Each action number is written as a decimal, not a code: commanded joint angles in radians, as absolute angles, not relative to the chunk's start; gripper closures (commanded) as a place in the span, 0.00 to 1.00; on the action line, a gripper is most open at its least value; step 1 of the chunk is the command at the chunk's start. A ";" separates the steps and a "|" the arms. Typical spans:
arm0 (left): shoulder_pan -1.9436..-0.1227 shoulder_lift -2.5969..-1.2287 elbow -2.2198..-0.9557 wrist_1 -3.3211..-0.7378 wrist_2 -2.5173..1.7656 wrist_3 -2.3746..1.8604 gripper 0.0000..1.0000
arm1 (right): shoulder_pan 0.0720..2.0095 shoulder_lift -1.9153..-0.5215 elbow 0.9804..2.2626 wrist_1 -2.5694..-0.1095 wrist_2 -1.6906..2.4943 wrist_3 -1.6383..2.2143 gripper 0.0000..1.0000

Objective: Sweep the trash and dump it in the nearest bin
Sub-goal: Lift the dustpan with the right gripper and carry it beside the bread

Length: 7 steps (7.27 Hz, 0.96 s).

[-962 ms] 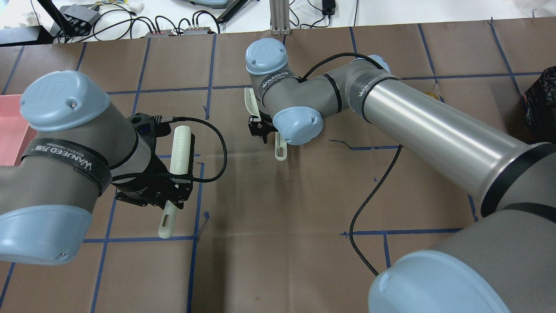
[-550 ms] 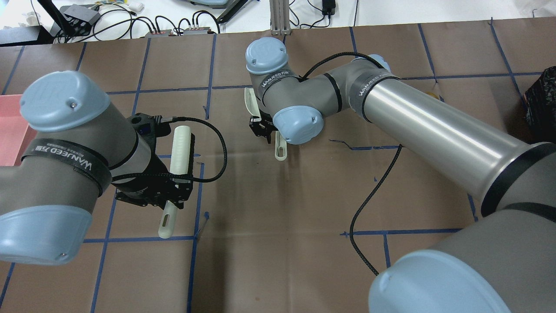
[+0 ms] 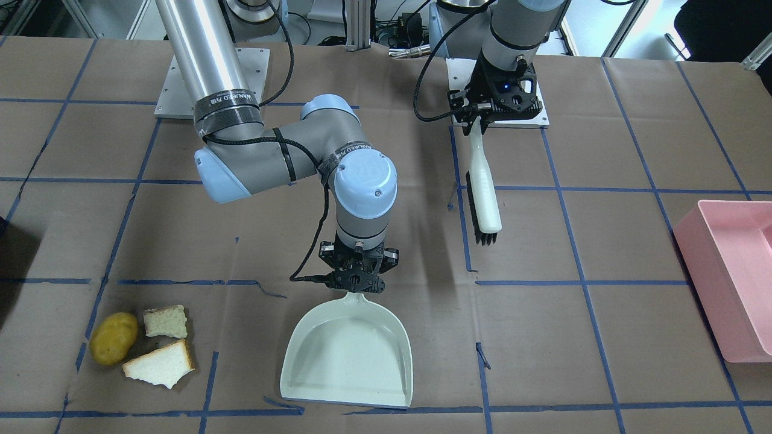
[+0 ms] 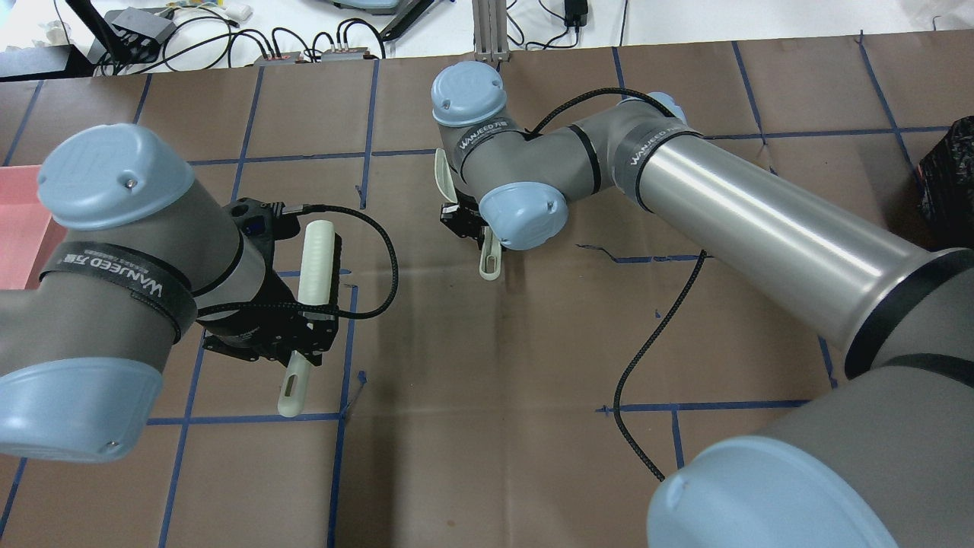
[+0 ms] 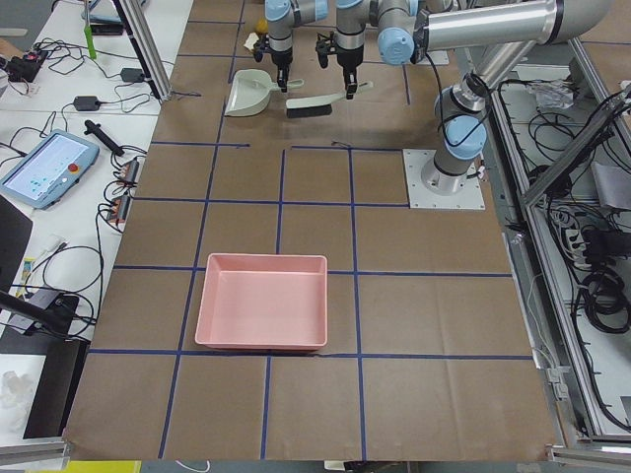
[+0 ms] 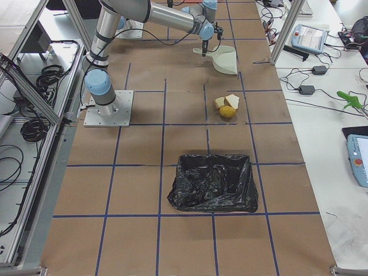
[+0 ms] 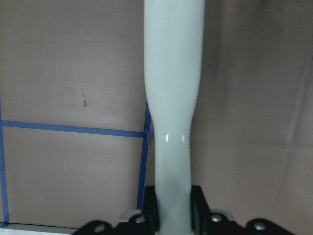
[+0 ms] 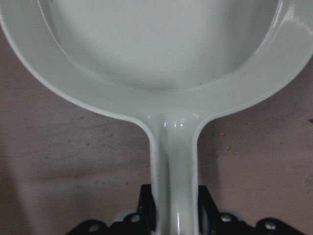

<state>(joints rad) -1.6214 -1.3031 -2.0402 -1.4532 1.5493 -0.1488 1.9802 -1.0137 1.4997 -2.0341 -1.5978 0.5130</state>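
The trash lies together on the brown table: a yellow-brown potato point(image 3: 113, 345), a small bread chunk point(image 3: 164, 321) and a white bread wedge point(image 3: 160, 364). It also shows in the exterior right view as trash point(image 6: 227, 104). My right gripper point(image 3: 356, 278) is shut on the handle of a pale green dustpan point(image 3: 350, 355), whose mouth faces away from the robot. The dustpan sits about one pan-width to the robot's left of the trash. My left gripper point(image 3: 482, 111) is shut on the handle of a white brush point(image 3: 484, 199), with its black bristles held off to the side.
A black bag-lined bin point(image 6: 213, 183) stands on the robot's right, beyond the trash. A pink bin point(image 3: 730, 271) sits at the table's end on the robot's left. A black cable point(image 4: 647, 350) hangs from the right arm over the table.
My right wrist has shifted slightly away from the robot and to the right with the dustpan. The left arm and brush have not moved.
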 commanded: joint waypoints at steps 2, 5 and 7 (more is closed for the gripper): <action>-1.621 -1.304 -2.039 -1.453 1.548 -0.149 1.00 | 1.967 -1.037 1.494 -2.029 -1.600 0.512 0.98; -1.623 -1.304 -2.039 -1.448 1.548 -0.149 1.00 | 1.965 -1.094 1.490 -1.985 -1.605 0.514 0.98; -1.624 -1.304 -2.039 -1.448 1.537 -0.149 1.00 | 1.963 -1.140 1.471 -1.927 -1.605 0.512 0.98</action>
<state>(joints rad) -1.6234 -1.3041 -2.0386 -1.4484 1.5452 -0.1488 1.9642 -1.1129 1.4810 -1.9597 -1.6043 0.5135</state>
